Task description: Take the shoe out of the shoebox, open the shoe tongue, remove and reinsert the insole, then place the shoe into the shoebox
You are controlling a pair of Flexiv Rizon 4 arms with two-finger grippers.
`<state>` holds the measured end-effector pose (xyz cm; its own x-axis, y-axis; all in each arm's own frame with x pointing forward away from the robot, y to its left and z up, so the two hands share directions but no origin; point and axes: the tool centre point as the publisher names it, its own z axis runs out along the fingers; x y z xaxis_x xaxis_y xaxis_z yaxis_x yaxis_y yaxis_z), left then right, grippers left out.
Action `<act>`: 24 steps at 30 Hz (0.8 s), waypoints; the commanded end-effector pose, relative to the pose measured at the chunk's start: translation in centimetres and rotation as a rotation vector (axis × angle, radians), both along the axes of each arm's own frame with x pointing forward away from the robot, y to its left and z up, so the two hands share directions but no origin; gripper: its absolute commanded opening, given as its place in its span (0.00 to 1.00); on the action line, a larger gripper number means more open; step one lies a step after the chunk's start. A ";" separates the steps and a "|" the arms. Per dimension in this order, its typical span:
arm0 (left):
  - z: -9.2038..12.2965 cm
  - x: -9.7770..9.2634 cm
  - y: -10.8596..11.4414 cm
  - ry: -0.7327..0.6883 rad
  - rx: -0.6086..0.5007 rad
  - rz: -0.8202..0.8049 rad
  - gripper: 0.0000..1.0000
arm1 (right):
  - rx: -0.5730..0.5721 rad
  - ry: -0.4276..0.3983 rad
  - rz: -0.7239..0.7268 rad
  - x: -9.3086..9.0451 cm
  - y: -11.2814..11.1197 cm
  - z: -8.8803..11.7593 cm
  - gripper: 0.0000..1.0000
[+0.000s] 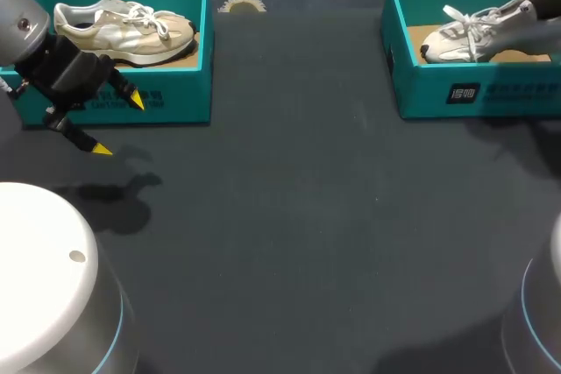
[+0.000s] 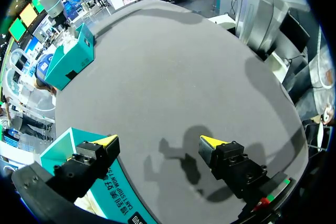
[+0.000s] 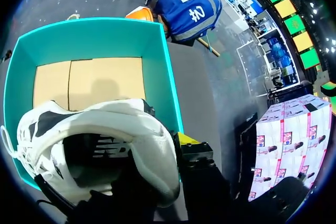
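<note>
Dark desk [image 1: 289,216]. Teal left shoebox [image 1: 180,102] holds the cream shoe [image 1: 123,31], lying flat. Teal right shoebox [image 1: 491,94] has the white shoe [image 1: 478,34], heel tilted up, toe low inside. Our left tool [image 1: 120,125] hovers spread just in front of the left shoebox. Our right tool [image 3: 178,145] seems clamped on the white shoe's heel, though we can't see the inner finger.

DESK SCENE: A dark grey table [image 1: 298,216] carries an open-topped teal spare shoebox [image 1: 188,85] at the far L of the head view, w/ black print on its front wall. Inside, a cream sneaker [image 1: 131,32] sits upright on the box's brown cardboard floor, toe twd the view's R, white laces on top. A small tan toothed arc [image 1: 241,3] lies past the table's far edge, just beyond the box's far R corner, not touching it. Dark shadows fall on the surface nr the box front.
</note>
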<state>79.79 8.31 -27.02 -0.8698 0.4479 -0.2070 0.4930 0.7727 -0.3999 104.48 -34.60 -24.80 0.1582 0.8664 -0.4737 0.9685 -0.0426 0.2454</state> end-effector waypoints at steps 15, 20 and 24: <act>0.0 -0.1 0.0 -0.002 0.002 0.000 1.00 | 0.038 0.058 -0.012 -0.6 0.8 -2.4 0.00; 0.0 -0.1 0.0 -0.002 0.002 0.000 1.00 | 0.045 0.066 -0.010 -1.0 1.2 -3.0 0.00; 0.0 -0.1 0.0 -0.002 0.002 0.000 1.00 | 0.052 0.067 -0.011 -1.3 1.3 -3.2 0.00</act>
